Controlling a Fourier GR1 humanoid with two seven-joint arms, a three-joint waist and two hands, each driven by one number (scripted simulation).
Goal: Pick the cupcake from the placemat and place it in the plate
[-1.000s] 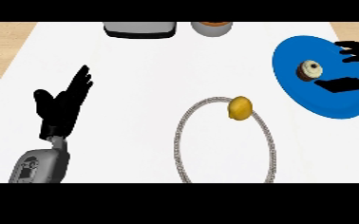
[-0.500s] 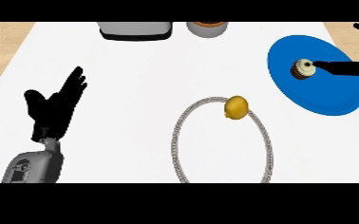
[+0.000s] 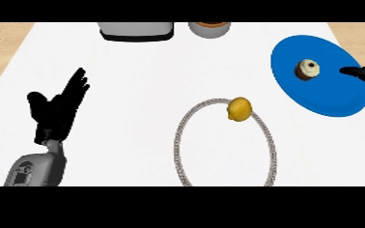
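The cupcake point(image 3: 308, 70), pale on top with a brown base, stands on the blue oval placemat point(image 3: 321, 96) at the right. Just right of it, at the view's edge, a small black part of my right hand point(image 3: 354, 71) shows, apart from the cupcake. The plate point(image 3: 179, 140), white with a grey beaded rim, lies in the lower middle. A yellow lemon-like fruit point(image 3: 239, 109) sits on its far rim. My left hand point(image 3: 55, 111) rests open at the left, fingers up, holding nothing.
A grey and black appliance point(image 3: 137, 31) stands at the back of the white counter. Beside it is a round grey bowl with a brown inside point(image 3: 209, 29). The counter's left edge borders a wooden floor point(image 3: 10, 43).
My right hand has drawn back to the right, off the cupcake, until only its tip shows. The cupcake stays on the placemat. The left hand has hardly moved.
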